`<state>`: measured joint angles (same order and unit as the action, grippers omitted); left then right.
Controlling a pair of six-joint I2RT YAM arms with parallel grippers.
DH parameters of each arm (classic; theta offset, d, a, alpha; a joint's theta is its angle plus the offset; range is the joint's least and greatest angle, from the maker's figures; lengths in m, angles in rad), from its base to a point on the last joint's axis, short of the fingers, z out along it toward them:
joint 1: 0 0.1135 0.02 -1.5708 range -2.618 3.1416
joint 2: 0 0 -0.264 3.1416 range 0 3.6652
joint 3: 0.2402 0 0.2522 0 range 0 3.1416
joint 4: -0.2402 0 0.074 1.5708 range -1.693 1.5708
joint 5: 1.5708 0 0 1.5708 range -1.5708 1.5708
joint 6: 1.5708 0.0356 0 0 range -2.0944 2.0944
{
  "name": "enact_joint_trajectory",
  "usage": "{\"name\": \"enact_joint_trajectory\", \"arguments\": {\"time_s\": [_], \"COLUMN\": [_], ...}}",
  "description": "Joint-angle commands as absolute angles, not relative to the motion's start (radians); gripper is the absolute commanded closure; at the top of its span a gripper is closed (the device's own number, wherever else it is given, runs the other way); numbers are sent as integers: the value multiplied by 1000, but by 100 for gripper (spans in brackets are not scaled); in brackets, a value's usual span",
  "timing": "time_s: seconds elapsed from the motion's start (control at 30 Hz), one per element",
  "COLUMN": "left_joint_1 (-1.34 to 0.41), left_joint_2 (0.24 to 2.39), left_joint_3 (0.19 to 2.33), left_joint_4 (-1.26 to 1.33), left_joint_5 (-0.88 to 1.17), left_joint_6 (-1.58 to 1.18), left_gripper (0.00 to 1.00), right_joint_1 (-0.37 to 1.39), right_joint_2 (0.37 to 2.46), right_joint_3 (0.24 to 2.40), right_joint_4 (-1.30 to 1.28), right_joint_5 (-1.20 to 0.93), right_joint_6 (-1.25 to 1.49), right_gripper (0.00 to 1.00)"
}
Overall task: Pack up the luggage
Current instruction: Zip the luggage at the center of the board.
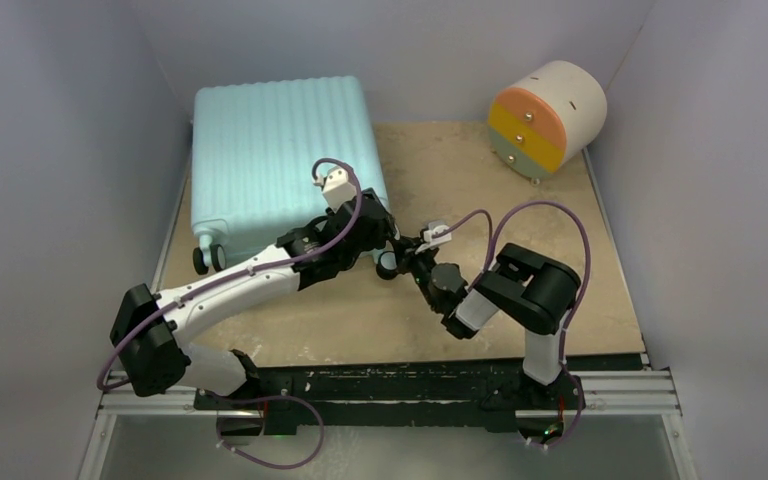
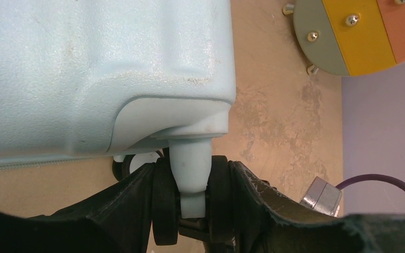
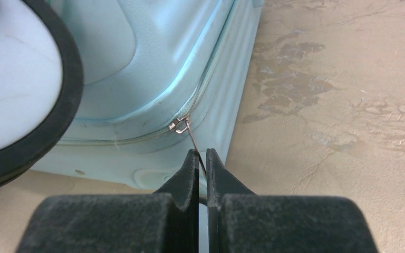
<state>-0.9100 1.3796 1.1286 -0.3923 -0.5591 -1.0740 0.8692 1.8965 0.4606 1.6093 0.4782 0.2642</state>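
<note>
The pale teal ribbed suitcase (image 1: 280, 165) lies closed and flat at the back left of the table. My left gripper (image 1: 385, 242) is at its near right corner, shut on the black twin wheel (image 2: 192, 197) with the teal wheel stem (image 2: 190, 168) between the fingers. My right gripper (image 1: 412, 252) is beside the same corner, shut on the thin metal zip pull (image 3: 192, 138), which hangs from the zip slider (image 3: 179, 125) on the corner of the shell (image 3: 153, 63). Another wheel (image 3: 16, 89) fills the upper left of the right wrist view.
A round cream drawer unit (image 1: 548, 117) with orange, yellow and green fronts stands at the back right; it also shows in the left wrist view (image 2: 356, 34). Grey walls close in the table on three sides. Two more suitcase wheels (image 1: 210, 258) sit at the near left corner.
</note>
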Motion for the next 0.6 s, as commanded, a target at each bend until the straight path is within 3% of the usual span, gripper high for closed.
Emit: {"name": "enact_joint_trajectory", "arguments": {"time_s": [0.0,0.57], "left_joint_1": [-900,-902], "left_joint_2": [1371,1334], "left_joint_3": [1070,1021], "left_joint_4": [-614,-608], "left_joint_5": [-541,-495], "left_joint_6": [-952,-912], "left_gripper": [100,100], "right_joint_1": [722,605], "right_joint_2": [1901,1959], "right_joint_3": [462,635], "right_joint_4": [1794,1781], "right_joint_5": [725,522], "right_joint_6": [225,6], "right_gripper": [100,100]}}
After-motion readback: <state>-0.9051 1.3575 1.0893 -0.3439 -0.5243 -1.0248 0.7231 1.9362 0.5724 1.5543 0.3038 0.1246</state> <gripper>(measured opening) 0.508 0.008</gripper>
